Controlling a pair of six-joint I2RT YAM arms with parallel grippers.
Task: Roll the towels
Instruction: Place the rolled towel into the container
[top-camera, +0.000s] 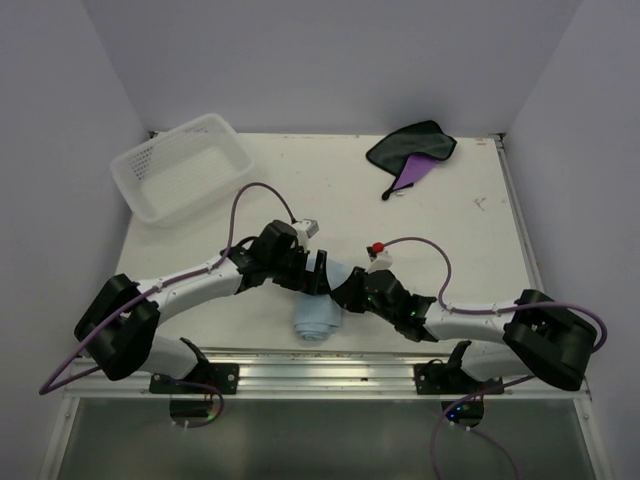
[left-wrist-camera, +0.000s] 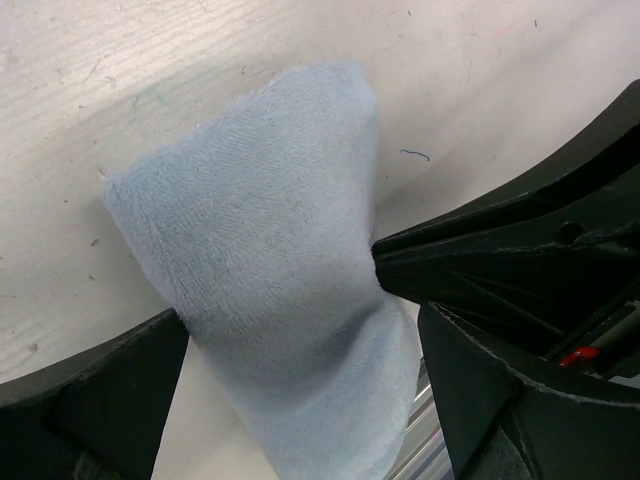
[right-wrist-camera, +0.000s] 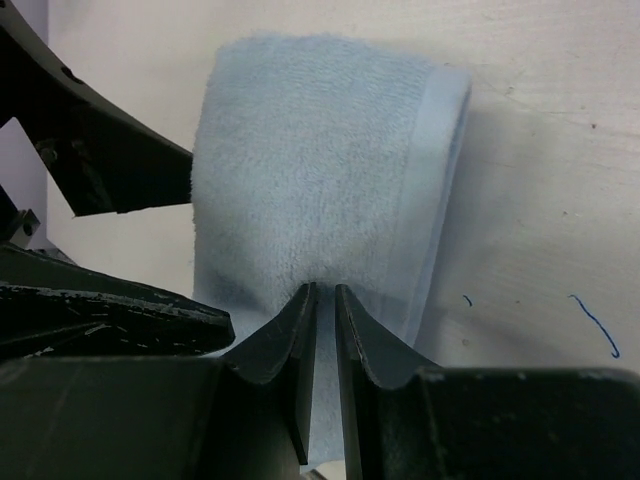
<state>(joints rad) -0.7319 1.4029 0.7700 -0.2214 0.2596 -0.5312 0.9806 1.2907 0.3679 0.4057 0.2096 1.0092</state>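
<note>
The light blue towel (top-camera: 319, 320) lies as a loose roll on the table near the front edge, between my two grippers. My left gripper (top-camera: 318, 276) is open and straddles the roll. In the left wrist view its fingers (left-wrist-camera: 100, 400) stand wide on both sides of the towel (left-wrist-camera: 270, 250) and touch its flanks. My right gripper (top-camera: 347, 294) is shut and empty, its tips at the same towel. In the right wrist view (right-wrist-camera: 324, 292) blue cloth (right-wrist-camera: 310, 160) shows through the thin slit between the tips. The purple towel with a dark face (top-camera: 412, 150) lies crumpled at the far right.
A white lattice basket (top-camera: 180, 165) stands at the far left. The metal rail of the table's front edge (top-camera: 320, 365) runs just below the roll. The right gripper's dark body (left-wrist-camera: 500, 260) reaches into the left wrist view, close against the towel.
</note>
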